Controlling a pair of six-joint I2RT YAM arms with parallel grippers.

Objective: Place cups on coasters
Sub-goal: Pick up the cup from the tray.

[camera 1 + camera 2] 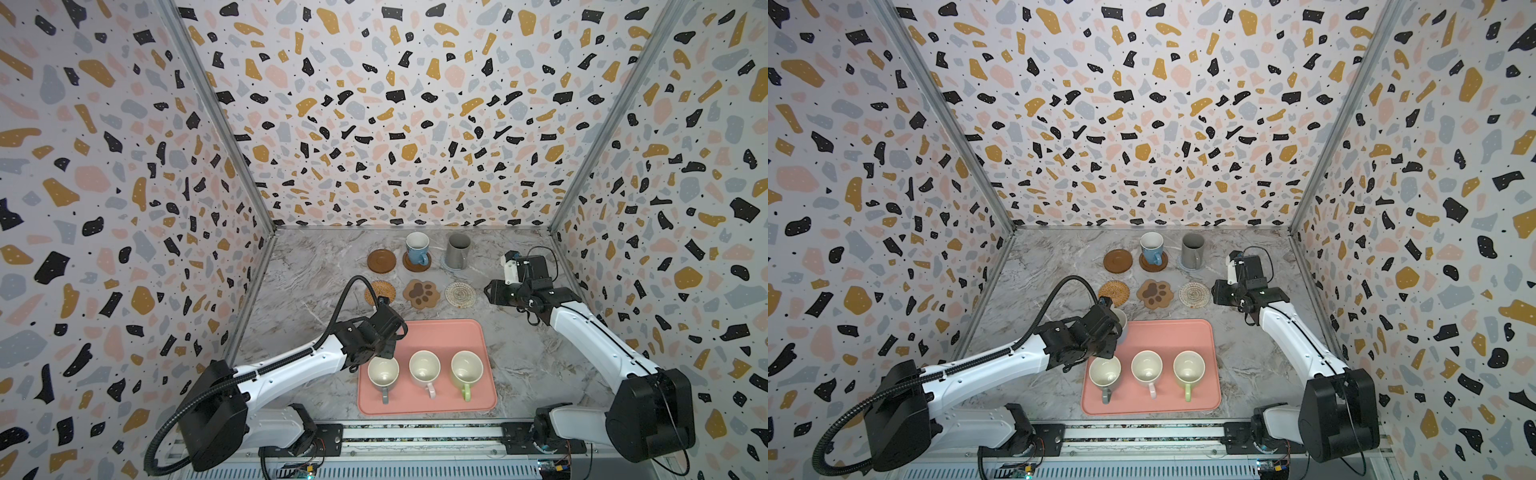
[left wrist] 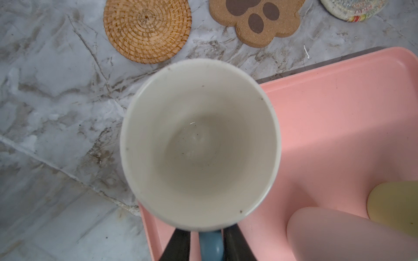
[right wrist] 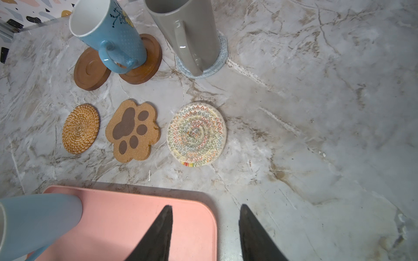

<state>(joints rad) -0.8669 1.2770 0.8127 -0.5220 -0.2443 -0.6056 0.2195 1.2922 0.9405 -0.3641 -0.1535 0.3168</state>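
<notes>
Low in the middle of both top views, a big pink flat tray (image 1: 440, 332) is seen on the grey marble table (image 1: 316, 266). Three mugs are stood in a row along its lower part: a grey mug (image 1: 383, 371) on the left, a pink mug (image 1: 424, 368) in the middle and a light green mug (image 1: 466, 369) on the right. At the tray's upper left corner a plain light blue mug (image 2: 199, 140) is found under the left gripper (image 2: 205, 229). Its blue handle is flanked closely by the two dark fingers (image 2: 178, 246); whether it is squeezed cannot be told. The right gripper (image 3: 205, 206) is held above the table to the right of centre, its jaws partly apart with nothing between them. Higher up, a flowered light blue mug (image 1: 417, 247) is set on a brown wooden disc (image 1: 409, 265), and a tall dark grey mug (image 1: 458, 249) is set on a grey-blue woven round mat (image 3: 217, 65). Four coasters are bare: a second brown wooden disc (image 1: 381, 260), a round woven rattan mat (image 1: 376, 289), a brown paw-shaped mat (image 1: 420, 293) and a whitish round mat with zigzag stitching (image 1: 460, 294).
</notes>
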